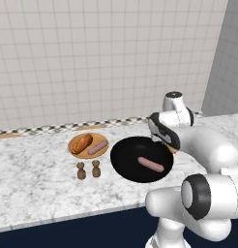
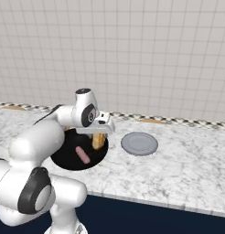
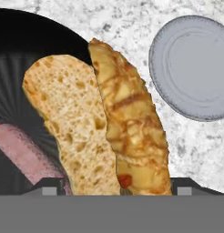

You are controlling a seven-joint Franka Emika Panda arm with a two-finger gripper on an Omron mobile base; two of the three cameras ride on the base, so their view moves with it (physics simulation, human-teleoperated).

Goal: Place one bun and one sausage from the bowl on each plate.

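Note:
My gripper is shut on a bun and holds it upright just above the right rim of the black bowl. In the hand view the bun stands between the fingertips, its cut crumb face on the left and its browned crust on the right. One pink sausage lies in the bowl. The grey plate lies bare to the bowl's right. To the left, the tan wooden plate carries a bun and a sausage.
Two small brown shakers stand in front of the tan plate, left of the bowl. The marble counter runs to a tiled wall behind, with a checkered strip along its back edge. The counter's front edge lies close to the bowl.

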